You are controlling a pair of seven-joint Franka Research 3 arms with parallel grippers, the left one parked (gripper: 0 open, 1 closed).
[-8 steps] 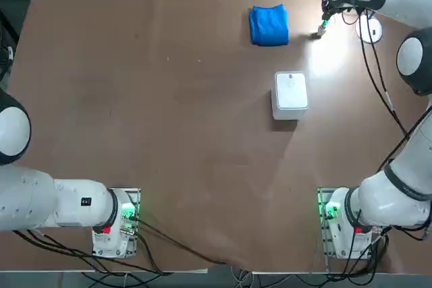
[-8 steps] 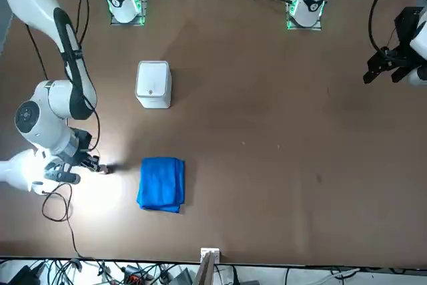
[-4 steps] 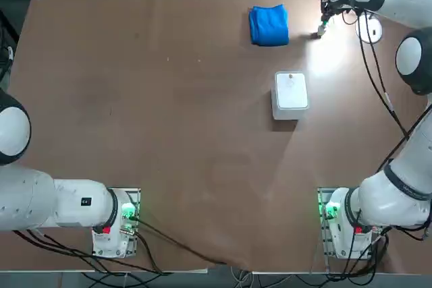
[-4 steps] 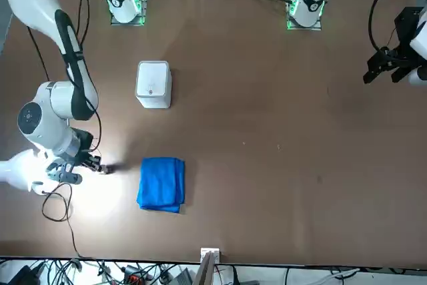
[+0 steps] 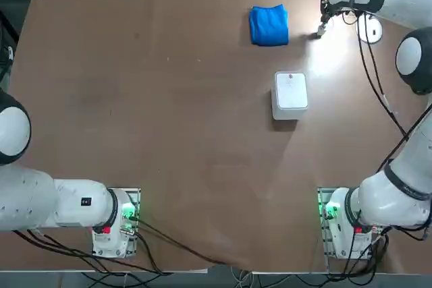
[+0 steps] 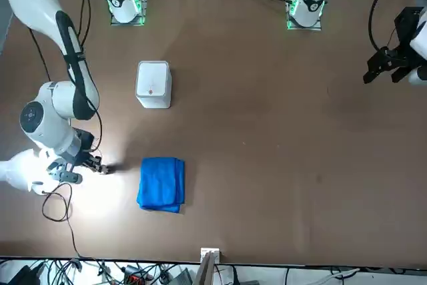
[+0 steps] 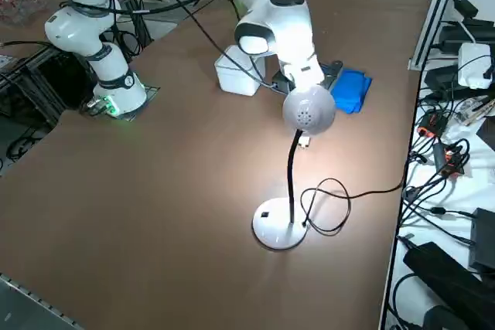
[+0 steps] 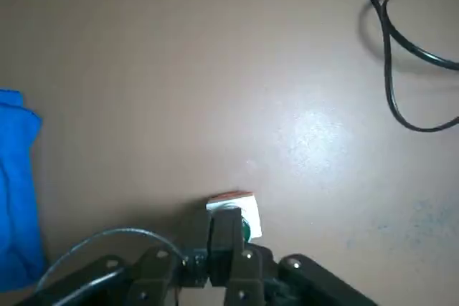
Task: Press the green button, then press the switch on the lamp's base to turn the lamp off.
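The green button (image 8: 241,218), a small white-bodied knob with a green cap, lies low and centre in the wrist view, directly beneath the tips of the right gripper (image 8: 226,228), whose two fingers are pressed together with no gap and grip nothing; the fingertips hover clear above the button's cap. In the top view the button (image 5: 320,32) sits in the upper right of the frame, just right of the blue cloth (image 5: 268,24), with the right gripper (image 5: 325,21) immediately above it. The lamp's base (image 7: 278,227), a flat round white disc, appears lower centre in the right side view, with the switch (image 7: 264,215) a small dark mark on its surface; a thin black stem rises from it to the head of the lamp (image 7: 308,110), which casts a bright patch on the brown table (image 5: 169,119). A black cable (image 8: 401,55) loops across the table near the base. The white rounded box (image 5: 291,94) stands right of centre in the top view, well apart from the button.
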